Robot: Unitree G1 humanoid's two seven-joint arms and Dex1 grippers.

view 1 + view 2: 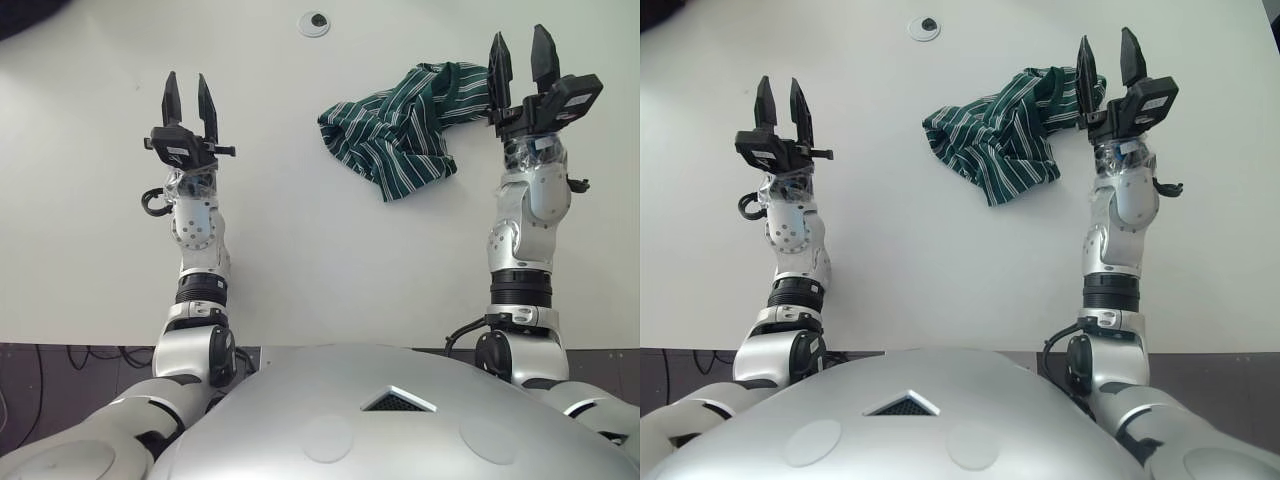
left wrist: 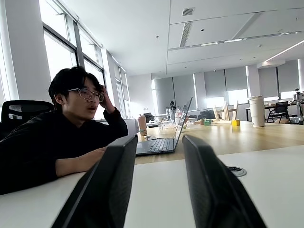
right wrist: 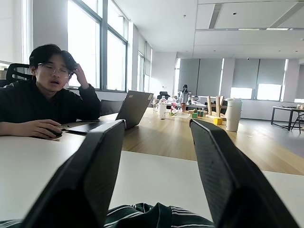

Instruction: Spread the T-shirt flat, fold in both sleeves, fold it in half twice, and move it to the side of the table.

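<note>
The T-shirt [image 1: 405, 125], dark green with thin white stripes, lies crumpled in a heap on the white table [image 1: 300, 260], right of the middle. My right gripper [image 1: 521, 60] is held up just to the right of the heap, open, nothing between its fingers; its wrist view has a strip of the striped cloth [image 3: 156, 217] under the fingers. My left gripper [image 1: 189, 100] is raised over bare table well to the left of the shirt, also open and empty.
A round grey cable port [image 1: 315, 23] is set into the table at the far edge, behind the shirt. Bare white table runs between the arms down to its near edge [image 1: 100, 342].
</note>
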